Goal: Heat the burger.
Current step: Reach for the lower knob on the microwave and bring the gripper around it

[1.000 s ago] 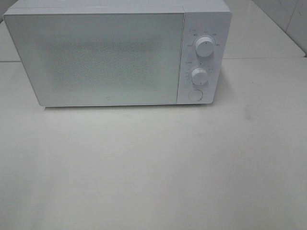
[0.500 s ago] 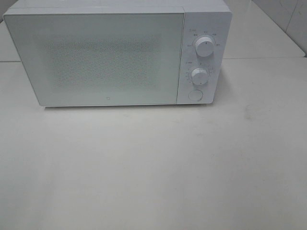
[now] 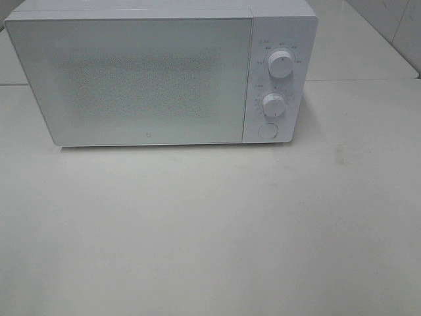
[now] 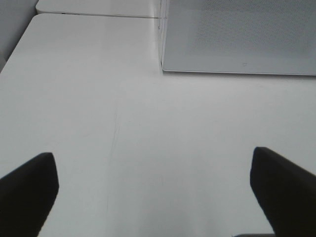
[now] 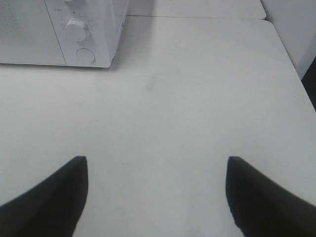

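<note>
Although the task turns on a burger, none shows in any view, so I cannot say where it is. It may sit behind the shut door, but the frosted panel hides the inside. Judging from the task alone, a stacked burger would be light, soft and easily crushed, and its layers would slide if it were tipped. The hold should be gentle, low across the sides of the bun, and kept level.

Largest in the scene is the smooth matte white tabletop (image 3: 210, 230), which runs from near to far and shows only a faint smudge on the right. A seam crosses it at the far side, level with the oven. A pale tiled wall (image 3: 401, 26) rises at the far right corner.

On the far half of the table, left of centre, stands the white box-shaped microwave oven (image 3: 158, 10). Its wide frosted door (image 3: 131, 82) is closed flush. To the right of the door are the upper round white knob (image 3: 281, 66), the lower round white knob (image 3: 273, 104) and a small round white button (image 3: 268, 130) below them.

Near the left front corner of the oven, the black-fingered left gripper (image 4: 152, 155) hangs over bare table, spread wide and empty. The black-fingered right gripper (image 5: 156, 159), on the near right, is only part open and holds nothing.
</note>
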Robot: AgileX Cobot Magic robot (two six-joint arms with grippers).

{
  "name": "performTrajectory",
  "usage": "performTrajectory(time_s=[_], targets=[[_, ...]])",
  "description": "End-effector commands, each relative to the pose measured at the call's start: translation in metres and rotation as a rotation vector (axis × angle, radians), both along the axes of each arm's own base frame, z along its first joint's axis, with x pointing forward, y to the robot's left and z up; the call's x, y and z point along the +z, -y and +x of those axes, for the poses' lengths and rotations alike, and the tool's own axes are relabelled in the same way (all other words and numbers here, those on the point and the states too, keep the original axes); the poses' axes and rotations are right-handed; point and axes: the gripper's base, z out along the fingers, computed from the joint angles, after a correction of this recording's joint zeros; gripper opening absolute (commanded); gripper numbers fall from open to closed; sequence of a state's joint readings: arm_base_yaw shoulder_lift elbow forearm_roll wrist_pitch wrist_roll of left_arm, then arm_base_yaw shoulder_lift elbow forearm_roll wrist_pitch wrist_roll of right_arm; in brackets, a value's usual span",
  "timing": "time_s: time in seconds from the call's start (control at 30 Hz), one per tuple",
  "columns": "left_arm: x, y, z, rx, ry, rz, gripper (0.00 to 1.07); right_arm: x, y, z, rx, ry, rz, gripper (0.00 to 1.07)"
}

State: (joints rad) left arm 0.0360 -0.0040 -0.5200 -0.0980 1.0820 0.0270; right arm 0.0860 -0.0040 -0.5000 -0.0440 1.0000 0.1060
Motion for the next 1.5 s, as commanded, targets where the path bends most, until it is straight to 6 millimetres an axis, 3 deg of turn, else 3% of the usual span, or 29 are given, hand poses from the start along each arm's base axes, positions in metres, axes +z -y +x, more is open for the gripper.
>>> performTrajectory(time_s=[0.03,0.37,0.73,1.0,1.5], targets=[[0.000,-0.001,0.000,0.014,0.009,-0.014,0.98,-0.001,0.000,-0.002,-0.007,0.018,-0.008,0.75],[0.000,0.000,0.000,0.015,0.009,-0.020,0.98,0.021,0.000,0.000,-0.023,0.203,0.056,0.75],[0.000,-0.001,0.000,0.015,0.009,-0.019,0.98,0.017,-0.004,0.043,-0.020,0.136,0.056,0.75],[0.000,-0.001,0.000,0.015,0.009,-0.019,0.98,0.001,-0.008,0.085,-0.009,0.127,0.053,0.75],[0.000,-0.001,0.000,0.015,0.009,-0.019,0.98,-0.009,-0.013,0.128,0.002,0.126,0.055,0.75]])
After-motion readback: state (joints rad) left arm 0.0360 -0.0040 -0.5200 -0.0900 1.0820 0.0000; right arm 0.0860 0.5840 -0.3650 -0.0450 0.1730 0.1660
